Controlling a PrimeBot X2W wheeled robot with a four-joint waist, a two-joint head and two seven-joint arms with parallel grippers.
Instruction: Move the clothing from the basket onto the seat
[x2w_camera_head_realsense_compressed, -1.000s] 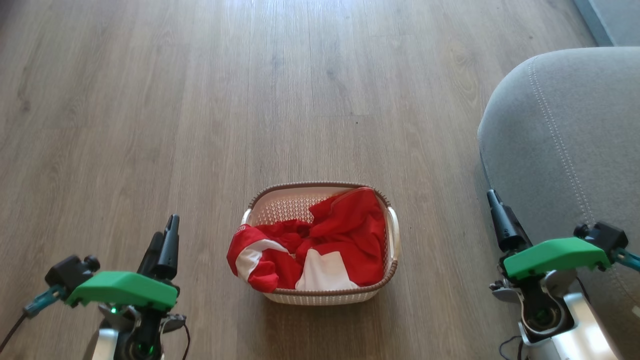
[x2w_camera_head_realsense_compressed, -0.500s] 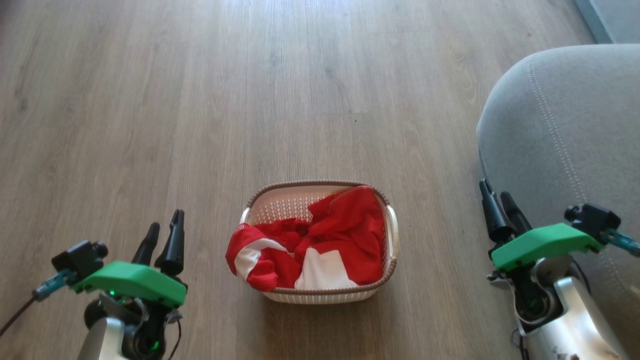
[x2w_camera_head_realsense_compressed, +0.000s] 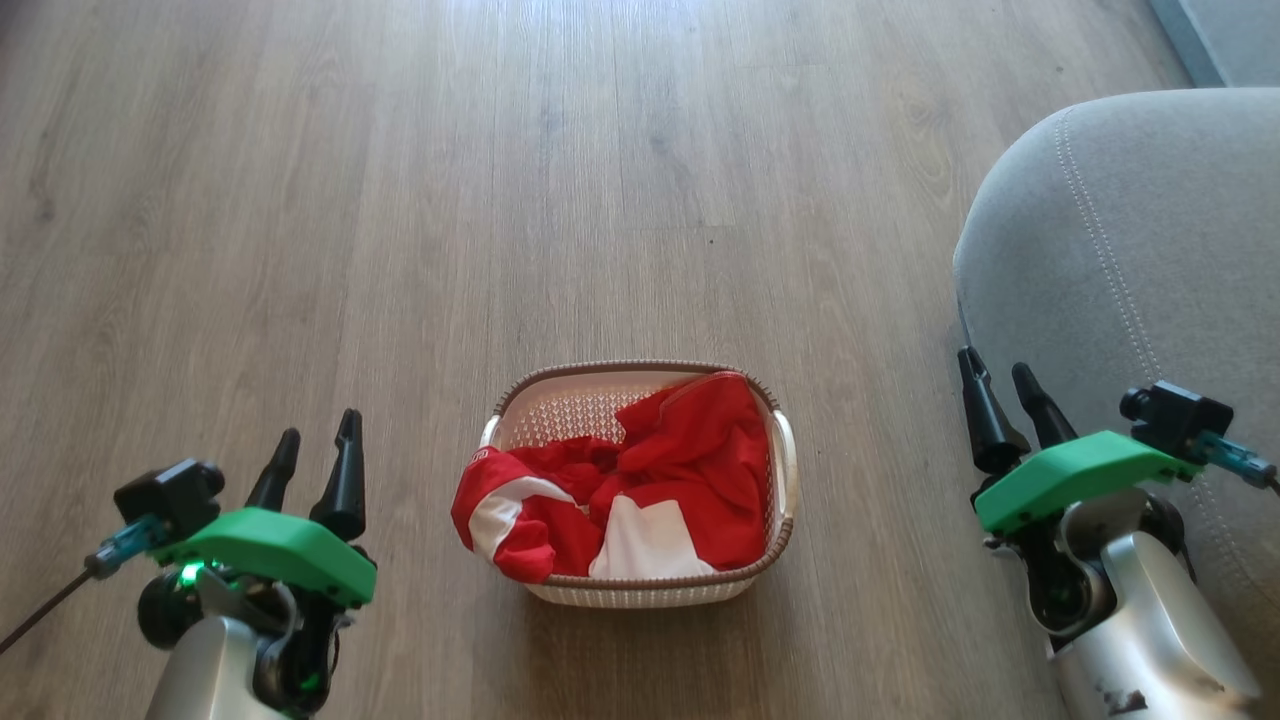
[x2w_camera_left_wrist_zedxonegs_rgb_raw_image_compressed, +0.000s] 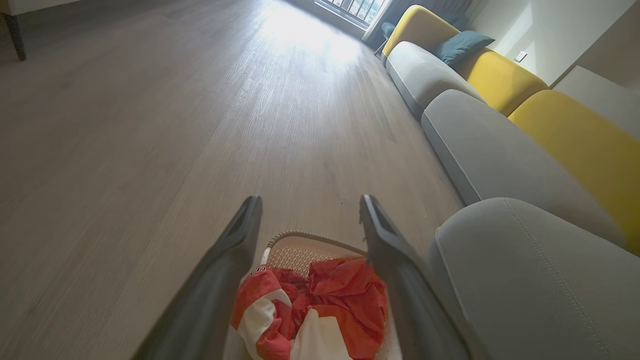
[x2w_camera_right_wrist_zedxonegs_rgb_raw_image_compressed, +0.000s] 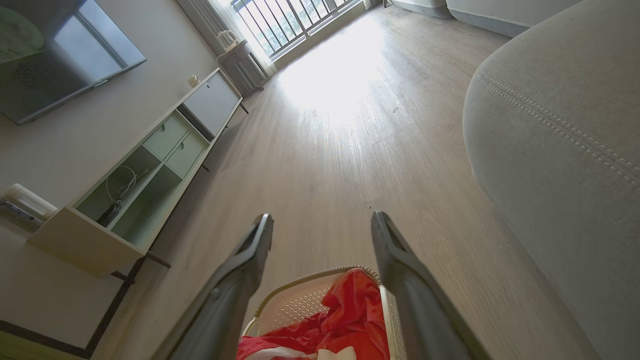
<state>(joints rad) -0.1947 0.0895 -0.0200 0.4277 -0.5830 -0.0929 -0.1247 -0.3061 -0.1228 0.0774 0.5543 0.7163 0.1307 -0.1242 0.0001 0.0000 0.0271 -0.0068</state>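
The cream basket (x2w_camera_head_realsense_compressed: 540, 393) stands on the wood floor in the middle of the head view, holding crumpled red and white clothing (x2w_camera_head_realsense_compressed: 690, 470) that spills over its left rim. The grey seat (x2w_camera_head_realsense_compressed: 1150, 250) rises at the right. My left gripper (x2w_camera_head_realsense_compressed: 318, 436) hovers open to the basket's left, and my right gripper (x2w_camera_head_realsense_compressed: 997, 370) hovers open to its right, beside the seat's edge. Both are empty. The left wrist view shows the clothing (x2w_camera_left_wrist_zedxonegs_rgb_raw_image_compressed: 320, 315), basket (x2w_camera_left_wrist_zedxonegs_rgb_raw_image_compressed: 295, 250) and seat (x2w_camera_left_wrist_zedxonegs_rgb_raw_image_compressed: 530, 280) past its fingers. The right wrist view shows the basket (x2w_camera_right_wrist_zedxonegs_rgb_raw_image_compressed: 295, 302), clothing (x2w_camera_right_wrist_zedxonegs_rgb_raw_image_compressed: 350, 320) and seat (x2w_camera_right_wrist_zedxonegs_rgb_raw_image_compressed: 565, 150).
Bare wood floor (x2w_camera_head_realsense_compressed: 500, 200) stretches ahead of the basket. In the left wrist view a grey and yellow sofa (x2w_camera_left_wrist_zedxonegs_rgb_raw_image_compressed: 500, 100) runs along the right. A low white media cabinet (x2w_camera_right_wrist_zedxonegs_rgb_raw_image_compressed: 150, 170) under a wall television stands at the left of the right wrist view.
Both hands have turned, and both grippers, seen shut or edge-on a second ago, now show their fingers spread. The basket and clothing have not moved.
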